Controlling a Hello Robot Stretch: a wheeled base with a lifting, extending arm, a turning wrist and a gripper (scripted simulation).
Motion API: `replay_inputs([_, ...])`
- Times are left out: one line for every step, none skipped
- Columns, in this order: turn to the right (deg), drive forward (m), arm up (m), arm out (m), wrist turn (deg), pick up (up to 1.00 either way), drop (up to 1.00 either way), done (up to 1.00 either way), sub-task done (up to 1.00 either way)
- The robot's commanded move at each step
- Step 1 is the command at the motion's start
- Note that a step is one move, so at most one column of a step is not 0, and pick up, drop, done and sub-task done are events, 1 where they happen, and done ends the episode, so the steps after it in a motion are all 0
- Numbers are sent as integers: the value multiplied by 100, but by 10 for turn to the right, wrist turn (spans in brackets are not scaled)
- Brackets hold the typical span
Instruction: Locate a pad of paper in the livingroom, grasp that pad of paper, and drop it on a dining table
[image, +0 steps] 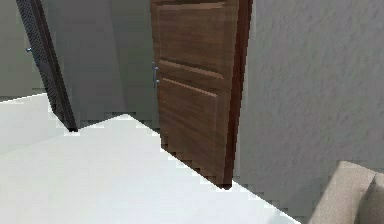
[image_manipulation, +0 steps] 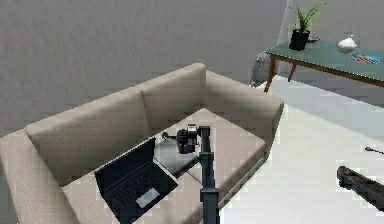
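A beige sofa (image_manipulation: 150, 110) runs across the arm side view. My arm (image_manipulation: 208, 175) rises from the bottom edge over its seat. The gripper (image_manipulation: 182, 139) is above the right seat cushion. A grey flat sheet-like thing (image_manipulation: 166, 156), perhaps the pad of paper, lies on the cushion just under and behind the gripper. I cannot tell whether the gripper holds anything. An open dark laptop (image_manipulation: 135, 182) lies on the seat to the left of it.
A dark-topped table (image_manipulation: 330, 68) stands at the upper right with a potted plant (image_manipulation: 301, 28) and a white bowl (image_manipulation: 347, 44). A dark thing (image_manipulation: 362, 181) lies on the floor at right. Ahead are a brown door (image: 200, 85), grey walls, and the sofa's corner (image: 352, 196).
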Motion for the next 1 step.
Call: replay_inputs([0,0,-30,0,0,0,0,0,0])
